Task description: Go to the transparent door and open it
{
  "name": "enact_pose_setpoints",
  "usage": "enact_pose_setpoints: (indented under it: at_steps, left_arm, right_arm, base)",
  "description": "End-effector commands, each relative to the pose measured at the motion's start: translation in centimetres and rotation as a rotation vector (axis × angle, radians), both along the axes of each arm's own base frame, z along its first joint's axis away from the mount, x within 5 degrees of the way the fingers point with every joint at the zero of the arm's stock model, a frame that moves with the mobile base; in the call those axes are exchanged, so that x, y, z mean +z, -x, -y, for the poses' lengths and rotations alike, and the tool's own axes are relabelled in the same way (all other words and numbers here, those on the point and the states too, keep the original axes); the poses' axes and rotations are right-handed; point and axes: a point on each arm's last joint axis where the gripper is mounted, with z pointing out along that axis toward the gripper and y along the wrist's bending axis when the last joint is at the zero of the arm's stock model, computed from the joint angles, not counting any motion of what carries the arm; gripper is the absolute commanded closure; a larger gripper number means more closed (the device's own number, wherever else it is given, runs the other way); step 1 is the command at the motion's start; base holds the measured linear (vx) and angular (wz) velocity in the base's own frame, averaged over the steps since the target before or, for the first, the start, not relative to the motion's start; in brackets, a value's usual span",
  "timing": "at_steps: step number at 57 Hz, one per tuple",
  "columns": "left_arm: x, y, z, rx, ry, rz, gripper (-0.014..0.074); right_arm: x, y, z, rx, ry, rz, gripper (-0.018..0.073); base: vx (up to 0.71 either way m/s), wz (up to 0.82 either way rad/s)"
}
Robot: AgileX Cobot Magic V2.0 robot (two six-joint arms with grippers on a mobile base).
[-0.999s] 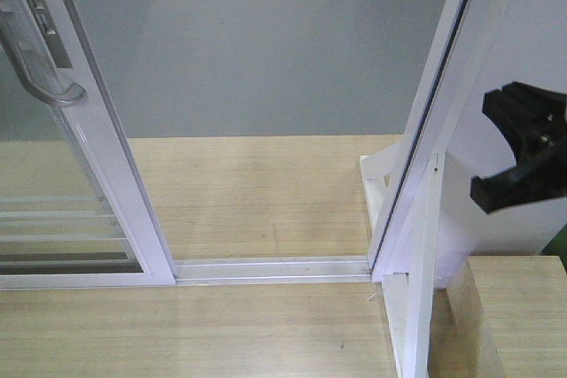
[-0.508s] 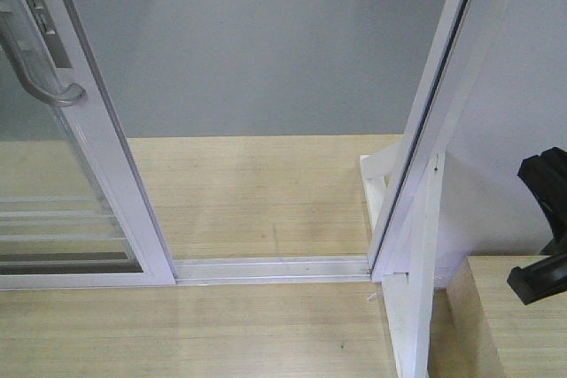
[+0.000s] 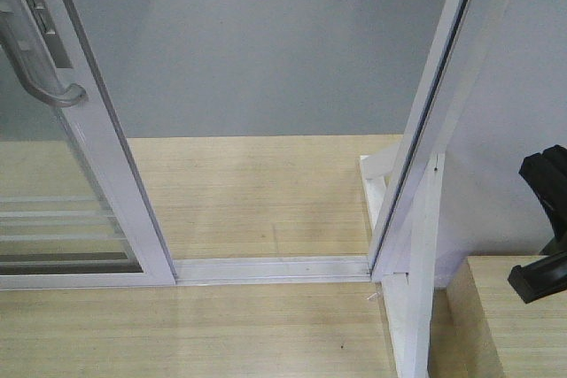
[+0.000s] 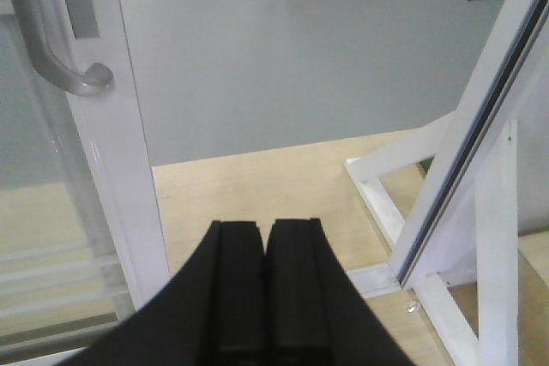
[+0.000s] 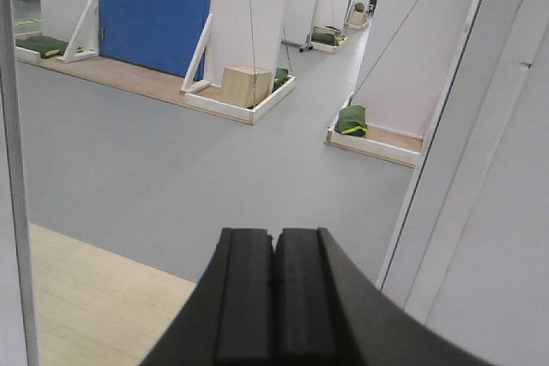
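Observation:
The transparent door (image 3: 115, 183) stands at the far left of the front view, slid aside, with thin white bars across its glass (image 3: 53, 219) and a curved grey handle (image 3: 40, 77). A wide gap lies between it and the fixed frame. In the left wrist view the door (image 4: 120, 169) and its handle (image 4: 60, 49) are up to the left of my left gripper (image 4: 265, 233), which is shut on nothing. My right gripper (image 5: 274, 237) is shut and empty, facing the grey floor beyond. A black part of my right arm (image 3: 545, 179) shows at the right edge.
A fixed white post with a triangular brace (image 3: 416, 245) bounds the gap on the right. A floor track (image 3: 275, 269) crosses the wooden platform. A wooden block (image 3: 514, 316) sits at lower right. Beyond are grey floor (image 3: 266, 50), white partitions and a blue panel (image 5: 154, 10).
My right arm has dropped down and to the right, towards the frame edge, then held still over the last half second. The door and its handle have not moved.

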Motion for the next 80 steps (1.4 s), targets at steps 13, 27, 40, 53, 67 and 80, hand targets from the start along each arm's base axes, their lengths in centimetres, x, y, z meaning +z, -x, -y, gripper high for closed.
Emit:
enact_pose_setpoints:
  at_steps: [13,27,40,53,67,80]
  left_arm:
    - [1.1,0.0,0.1,-0.006,0.021,0.035,0.0603]
    - [1.6,-0.3,-0.2,0.023,0.005,0.096,0.0603]
    - [3.0,-0.7,-0.6,0.091,0.074,0.242,0.0603]
    - [3.6,-0.9,-1.4,0.172,0.052,0.317,0.0603]
    - [3.7,-0.9,-1.6,0.198,0.041,0.335,0.0603]
    - [4.4,-0.9,-1.8,0.214,0.071,0.412,0.0603]
  right_arm:
    - [1.7,-0.2,0.3,-0.034,-0.017,0.1,0.0564]
    - [1.6,-0.2,0.3,-0.031,-0.015,0.093,0.0564]
    - [1.6,-0.2,0.2,-0.03,-0.014,0.09,0.0564]
    - [1.6,-0.2,0.2,-0.03,-0.014,0.09,0.0564]
    - [1.6,-0.2,0.2,-0.03,-0.014,0.09,0.0564]
    - [1.6,-0.2,0.2,-0.03,-0.014,0.09,0.0564]
  base:
    - [0.0,0.0]
    - [0.0,0.0]
    - [0.0,0.0]
    - [0.0,0.0]
    - [0.0,0.0]
    - [0.0,0.0]
